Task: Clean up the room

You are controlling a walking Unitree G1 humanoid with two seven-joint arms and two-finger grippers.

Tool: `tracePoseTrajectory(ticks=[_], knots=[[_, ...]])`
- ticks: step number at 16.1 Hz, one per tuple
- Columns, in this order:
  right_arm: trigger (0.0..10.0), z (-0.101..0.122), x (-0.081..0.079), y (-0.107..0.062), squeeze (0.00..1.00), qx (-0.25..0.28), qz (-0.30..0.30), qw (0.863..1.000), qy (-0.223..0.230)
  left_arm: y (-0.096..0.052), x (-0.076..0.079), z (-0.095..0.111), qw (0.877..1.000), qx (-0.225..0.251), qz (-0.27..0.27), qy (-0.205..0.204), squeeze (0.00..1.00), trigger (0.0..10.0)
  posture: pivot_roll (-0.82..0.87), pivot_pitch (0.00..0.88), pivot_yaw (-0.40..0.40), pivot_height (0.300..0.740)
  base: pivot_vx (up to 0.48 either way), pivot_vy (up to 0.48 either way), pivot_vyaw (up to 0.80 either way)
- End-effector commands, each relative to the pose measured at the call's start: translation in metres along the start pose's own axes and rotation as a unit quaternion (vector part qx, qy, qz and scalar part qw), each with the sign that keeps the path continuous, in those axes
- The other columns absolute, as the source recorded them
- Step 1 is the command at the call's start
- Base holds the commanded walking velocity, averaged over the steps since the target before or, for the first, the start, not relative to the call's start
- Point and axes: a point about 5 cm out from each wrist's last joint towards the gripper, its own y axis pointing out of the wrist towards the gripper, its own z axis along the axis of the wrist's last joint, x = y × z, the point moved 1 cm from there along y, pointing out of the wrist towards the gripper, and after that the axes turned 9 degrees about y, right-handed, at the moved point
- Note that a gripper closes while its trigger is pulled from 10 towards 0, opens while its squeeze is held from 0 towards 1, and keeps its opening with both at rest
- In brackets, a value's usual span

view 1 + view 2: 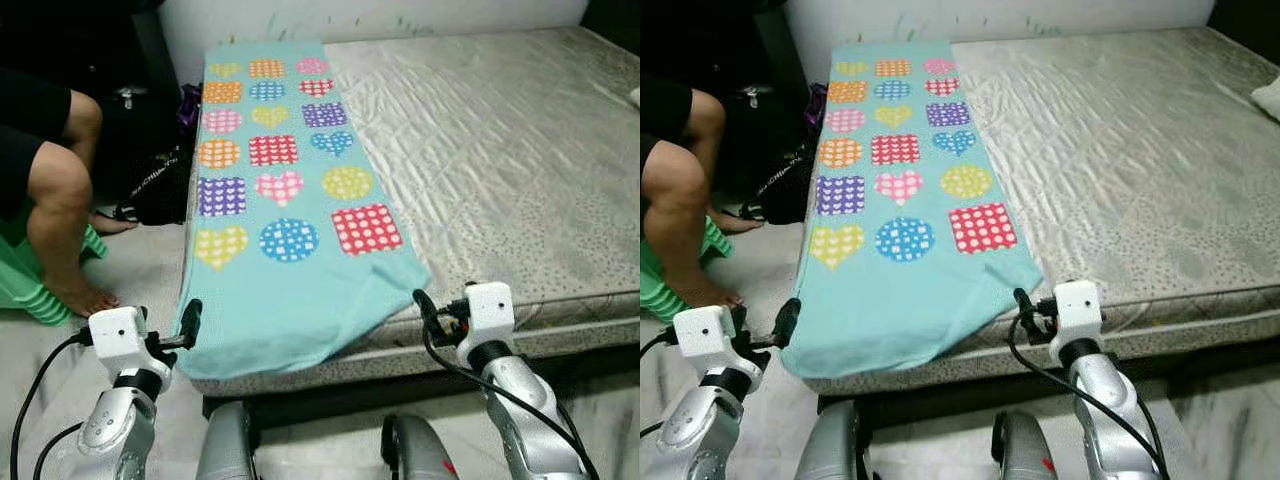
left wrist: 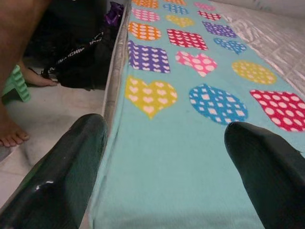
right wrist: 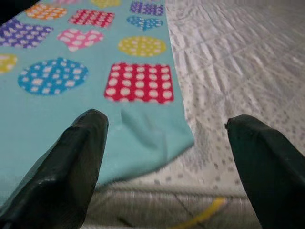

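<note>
Towel [image 1: 290,210] lies flat along the bed's [image 1: 500,150] left edge. Left gripper [image 2: 162,167] and right gripper [image 3: 167,157] hover at its near corners, wide open, empty. At 9 o'clock: bag [image 1: 160,185], person's leg [image 1: 60,200], green stool [image 1: 30,280]. Right wrist view shows a yellow mark on the mattress's side.

The room is evenly lit and fairly bright. The blue blanket [image 1: 290,200] looks sharp and its colors are strong. The mattress [image 1: 500,150] has a soft shine on its wrinkles. The top left corner, beside the person's leg [image 1: 60,190], is very dark, and so is the gap under the bed. In the wrist views the black fingers [image 2: 62,181] sit close up and look blurry, with a small white glint on one. The far blanket looks a little soft there.
</note>
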Motion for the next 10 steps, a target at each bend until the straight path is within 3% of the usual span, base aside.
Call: tracePoseTrajectory(ticks=[1,10], knots=[[10.0,-0.0013,0.0023,-0.0009,0.00,-0.003,-0.004,1.000,-0.001,0.0004,0.0007,0.0018,1.000,0.003,-0.002,0.002,0.00,10.0,-0.16,0.063,0.028,0.594,0.000,0.000,0.00],[10.0,-0.0019,0.0018,0.0009,0.00,-0.004,0.003,1.000,-0.015,0.0019,0.0011,0.0013,1.000,0.001,-0.002,0.002,0.00,10.0,-0.16,0.070,0.025,0.594,0.029,0.000,0.00]])
